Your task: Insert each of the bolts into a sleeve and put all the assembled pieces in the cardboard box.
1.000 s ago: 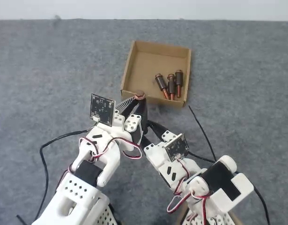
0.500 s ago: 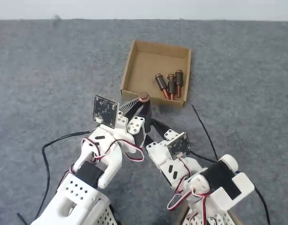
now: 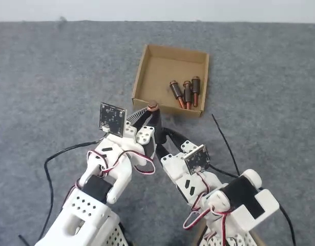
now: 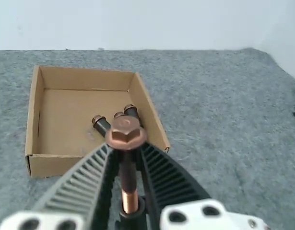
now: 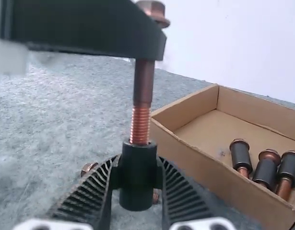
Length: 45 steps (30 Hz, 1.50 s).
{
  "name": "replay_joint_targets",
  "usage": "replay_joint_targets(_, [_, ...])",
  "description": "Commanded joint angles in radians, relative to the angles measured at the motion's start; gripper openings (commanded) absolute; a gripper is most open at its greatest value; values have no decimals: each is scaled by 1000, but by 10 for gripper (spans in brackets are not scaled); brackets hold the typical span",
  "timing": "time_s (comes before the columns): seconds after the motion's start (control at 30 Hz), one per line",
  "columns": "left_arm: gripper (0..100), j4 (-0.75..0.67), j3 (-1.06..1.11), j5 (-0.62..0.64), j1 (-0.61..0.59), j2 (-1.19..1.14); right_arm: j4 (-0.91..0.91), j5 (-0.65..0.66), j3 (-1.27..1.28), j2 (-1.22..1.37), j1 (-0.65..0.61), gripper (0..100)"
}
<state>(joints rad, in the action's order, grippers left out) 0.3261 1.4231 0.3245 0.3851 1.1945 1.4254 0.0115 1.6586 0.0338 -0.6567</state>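
My left gripper (image 4: 124, 155) is shut on a copper bolt (image 4: 126, 135) just under its hex head and holds it upright. The bolt's threaded tip (image 5: 140, 125) stands in the top of a black sleeve (image 5: 136, 175), on which my right gripper (image 5: 136, 182) is shut. In the high view the two grippers meet just in front of the cardboard box (image 3: 138, 77), with the bolt head (image 3: 152, 106) near its front wall. Three assembled pieces (image 3: 186, 94) lie in the box's right half.
Another copper bolt (image 5: 88, 168) lies on the grey carpet behind the right gripper. A black cable (image 3: 223, 141) runs across the carpet right of the arms, and another (image 3: 55, 159) on the left. The box's left half (image 3: 157, 72) is bare.
The left gripper with the bolt swung slightly right and then back left. The right gripper shifted a little with it. Both kept their hold.
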Motion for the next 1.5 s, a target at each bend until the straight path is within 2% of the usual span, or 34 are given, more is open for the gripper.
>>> replay_joint_targets(0.0, [12, -28, 1, 6, 21, 21, 28, 9, 0, -18, 19, 6])
replay_joint_targets(0.57, [12, -34, 143, 2, 40, 15, 91, 11, 20, -18, 25, 6])
replay_joint_targets(1.03, [13, -35, 151, 5, 40, 21, 85, 11, 20, -18, 25, 6])
replay_joint_targets(1.23, [132, -31, 153, 8, 37, 21, 85, 11, 15, -18, 42, 6])
replay_joint_targets(1.47, [137, -34, 151, 8, 31, 21, 84, 11, 12, -16, 45, 6])
